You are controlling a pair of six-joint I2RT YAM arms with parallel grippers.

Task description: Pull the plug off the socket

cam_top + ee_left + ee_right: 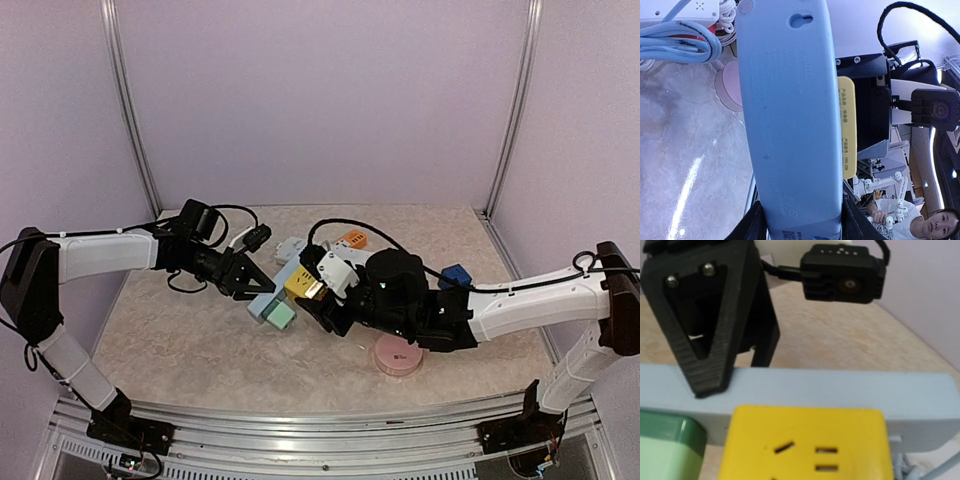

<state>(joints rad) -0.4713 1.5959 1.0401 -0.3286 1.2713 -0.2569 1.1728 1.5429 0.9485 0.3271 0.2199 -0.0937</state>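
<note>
The socket is a light blue power strip [264,303], lifted off the table. My left gripper [248,283] is shut on it; in the left wrist view the strip's back [790,125] fills the frame between my two dark fingers [747,227]. A yellow plug [300,283] sits flush against the strip's face [840,390], and a green plug [282,316] sits beside it. My right gripper [318,292] is shut on the yellow plug [846,125]. In the right wrist view the yellow plug [805,445] fills the bottom and my own fingers are hidden.
On the table lie a white power strip [290,248] with bundled cables, an orange plug [352,238], a blue cube [455,275] and a pink disc [397,356] under the right arm. Purple walls enclose three sides.
</note>
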